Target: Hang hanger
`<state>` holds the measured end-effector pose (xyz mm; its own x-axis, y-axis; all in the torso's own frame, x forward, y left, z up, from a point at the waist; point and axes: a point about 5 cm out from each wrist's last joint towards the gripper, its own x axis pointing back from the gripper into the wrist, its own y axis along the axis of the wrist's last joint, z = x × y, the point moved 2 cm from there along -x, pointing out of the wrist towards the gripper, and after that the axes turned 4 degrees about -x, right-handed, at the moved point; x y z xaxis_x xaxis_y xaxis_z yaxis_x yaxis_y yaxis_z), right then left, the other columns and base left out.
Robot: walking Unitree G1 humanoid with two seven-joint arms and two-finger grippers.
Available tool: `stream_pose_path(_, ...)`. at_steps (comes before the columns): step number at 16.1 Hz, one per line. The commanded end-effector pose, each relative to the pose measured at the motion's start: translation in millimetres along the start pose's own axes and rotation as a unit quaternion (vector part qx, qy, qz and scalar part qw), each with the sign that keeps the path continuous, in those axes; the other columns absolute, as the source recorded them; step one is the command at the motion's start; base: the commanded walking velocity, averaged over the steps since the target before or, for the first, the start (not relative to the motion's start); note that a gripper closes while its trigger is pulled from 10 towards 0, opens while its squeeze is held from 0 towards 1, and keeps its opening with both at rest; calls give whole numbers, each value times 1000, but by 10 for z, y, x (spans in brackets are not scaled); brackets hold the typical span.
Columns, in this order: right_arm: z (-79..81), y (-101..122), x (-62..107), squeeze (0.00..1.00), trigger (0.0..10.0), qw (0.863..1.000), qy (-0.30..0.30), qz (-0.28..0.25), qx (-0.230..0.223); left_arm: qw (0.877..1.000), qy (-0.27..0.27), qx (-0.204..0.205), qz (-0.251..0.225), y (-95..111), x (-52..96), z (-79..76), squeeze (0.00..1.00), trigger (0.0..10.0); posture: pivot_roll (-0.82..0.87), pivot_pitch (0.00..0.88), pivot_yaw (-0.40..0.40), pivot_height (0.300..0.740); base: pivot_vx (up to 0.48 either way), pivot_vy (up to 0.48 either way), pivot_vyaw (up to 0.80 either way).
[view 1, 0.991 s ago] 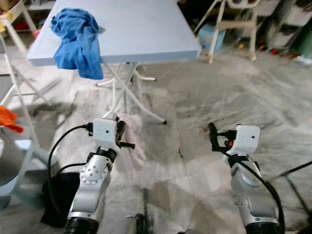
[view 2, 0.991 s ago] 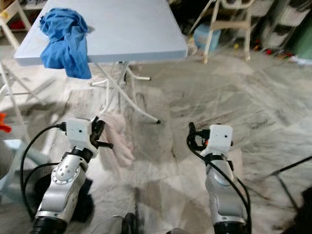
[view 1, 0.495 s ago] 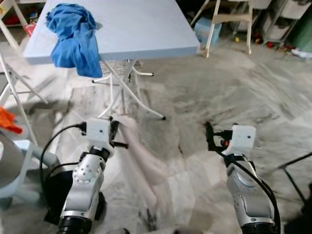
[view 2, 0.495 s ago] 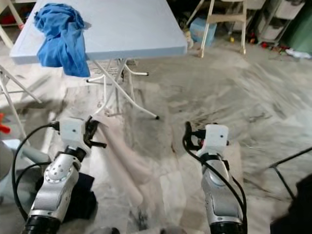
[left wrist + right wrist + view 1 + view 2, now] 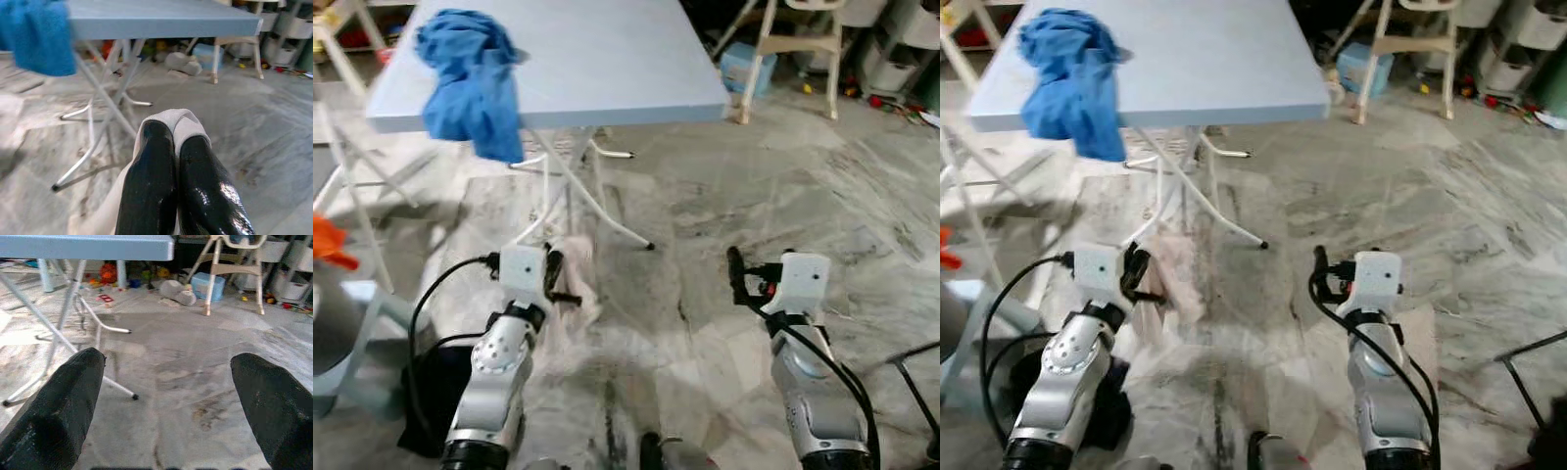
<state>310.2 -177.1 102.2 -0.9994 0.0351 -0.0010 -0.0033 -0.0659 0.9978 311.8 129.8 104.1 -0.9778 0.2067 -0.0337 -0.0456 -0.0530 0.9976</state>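
Looks like the carrying leg of the job, nowhere near the hanging part yet. Left claw (image 5: 556, 277) clenched tight on a pale pinkish-white cloth (image 5: 576, 279), pinched right between the black fingertips (image 5: 161, 147) in the wrist view, rest of it drooping down toward the marble floor (image 5: 754, 186). No actual hanger to be made out anywhere, so can't say whether one is tucked inside that cloth or not. Too blurry down there to tell.

Right claw (image 5: 1319, 272) released, fingers spread wide apart with nothing between them, held out low at about 4 o'clock in the head view.

Straight ahead at 12 o'clock, a light blue folding tabletop (image 5: 607, 59) with a blue garment (image 5: 470, 78) heaped at its 10 o'clock corner and spilling over the edge. White chair (image 5: 793, 39) further back at 1 o'clock, something orange (image 5: 331, 243) poking in at 9 o'clock.

Next move, best guess: find a rail or hook first, since none shows up here, then walk over with the left grip kept firm so the cloth doesn't slip or drag underfoot. Free right claw handy for steadying once there.
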Motion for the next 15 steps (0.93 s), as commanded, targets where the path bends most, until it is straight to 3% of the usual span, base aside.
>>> stream_pose_path(1, -47, -20, 14, 0, 10000, 1000, -6, 5, 1, 1000, -8, 11, -2, 11, -3, -48, 0, 10000, -12, 160, -19, 740, 0, 0, 0)
stream_pose_path(7, -42, -47, -13, 0, 10000, 1000, -6, 11, -16, 999, 9, 35, 26, -98, 5, -23, 0, 10000, -7, 116, -21, 740, 0, 0, 0)
stream_pose_path(12, -69, -168, 39, 0, 10000, 998, -8, 36, -43, 998, -4, 13, 54, -283, 108, 10, 0, 10000, -12, 90, -12, 740, 0, 0, 0)
stream_pose_path(15, -49, -168, 29, 0, 10000, 998, -5, 39, -43, 998, -6, 15, 55, -275, 48, 41, 0, 10000, -12, 100, -16, 740, 0, 0, -619)
